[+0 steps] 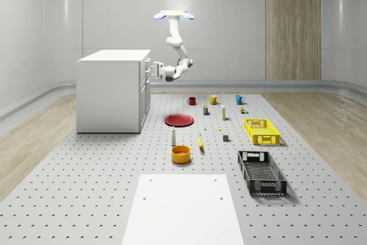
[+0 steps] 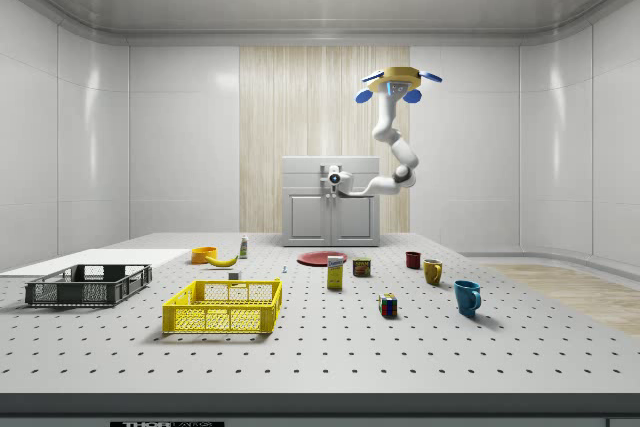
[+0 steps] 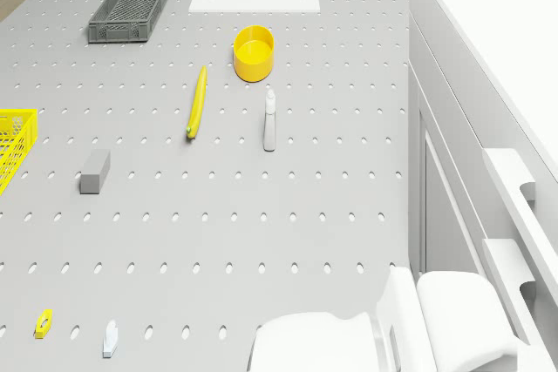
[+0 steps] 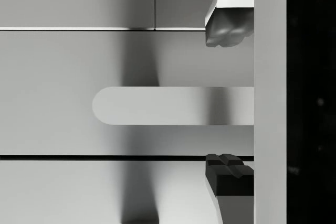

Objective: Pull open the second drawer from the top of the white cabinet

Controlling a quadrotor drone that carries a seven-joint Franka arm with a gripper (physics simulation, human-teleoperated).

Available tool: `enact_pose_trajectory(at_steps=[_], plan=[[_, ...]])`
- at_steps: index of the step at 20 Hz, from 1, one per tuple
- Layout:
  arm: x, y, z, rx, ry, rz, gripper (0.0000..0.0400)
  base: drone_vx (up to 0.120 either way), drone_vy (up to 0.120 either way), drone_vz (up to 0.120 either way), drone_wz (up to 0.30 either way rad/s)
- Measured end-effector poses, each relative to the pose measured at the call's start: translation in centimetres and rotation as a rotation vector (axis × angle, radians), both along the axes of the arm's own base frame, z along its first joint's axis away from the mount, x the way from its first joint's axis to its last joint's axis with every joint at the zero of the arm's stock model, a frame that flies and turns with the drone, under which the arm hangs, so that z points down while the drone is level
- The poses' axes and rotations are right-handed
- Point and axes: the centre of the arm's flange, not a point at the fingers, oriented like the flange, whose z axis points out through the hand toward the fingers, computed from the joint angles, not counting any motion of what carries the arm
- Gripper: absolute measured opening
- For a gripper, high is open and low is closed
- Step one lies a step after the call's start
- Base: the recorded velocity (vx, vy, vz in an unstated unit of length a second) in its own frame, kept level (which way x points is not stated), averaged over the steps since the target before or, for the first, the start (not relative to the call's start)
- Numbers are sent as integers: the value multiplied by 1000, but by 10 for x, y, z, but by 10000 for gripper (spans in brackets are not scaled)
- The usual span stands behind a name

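Observation:
The white cabinet [image 1: 112,93] stands at the whole-scene view's left, and its front [image 2: 330,209] faces the side view. The drone [image 1: 174,15] hovers in the air in front of the cabinet, with its arm bent down toward the upper drawers. My gripper [image 1: 150,72] [image 2: 335,178] is at the cabinet's front face. In the wrist view the gripper [image 4: 229,103] is open. One fingertip [image 4: 226,32] sits on each side of a rounded drawer handle [image 4: 173,106], with a gap on both sides. That drawer front borders a panel split by a vertical seam.
On the perforated floor near the cabinet lie a red plate [image 1: 179,120], a white bottle [image 1: 173,136], a banana [image 1: 200,142] and an orange bowl [image 1: 180,154]. A yellow crate [image 1: 261,131], a black crate [image 1: 261,171], mugs [image 1: 213,100] and a white mat [image 1: 183,210] lie farther off.

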Motion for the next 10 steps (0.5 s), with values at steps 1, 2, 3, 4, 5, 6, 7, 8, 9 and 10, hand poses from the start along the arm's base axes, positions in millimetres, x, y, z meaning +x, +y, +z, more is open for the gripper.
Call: enact_pose_trajectory(at_steps=[1,2,3,4,5,6,7,8,9,10], plan=[[0,1,0,0,0,0,300,0,0,0,0],[0,2,0,0,0,0,300,0,0,0,0],[0,3,0,0,0,0,300,0,0,0,0],[0,5,0,0,0,0,300,0,0,0,0],[0,7,0,0,0,0,300,0,0,0,0],[0,9,0,0,0,0,300,0,0,0,0],[0,11,0,0,0,0,300,0,0,0,0],[0,12,0,0,0,0,300,0,0,0,0],[0,14,0,0,0,0,300,0,0,0,0],[0,15,0,0,0,0,300,0,0,0,0]])
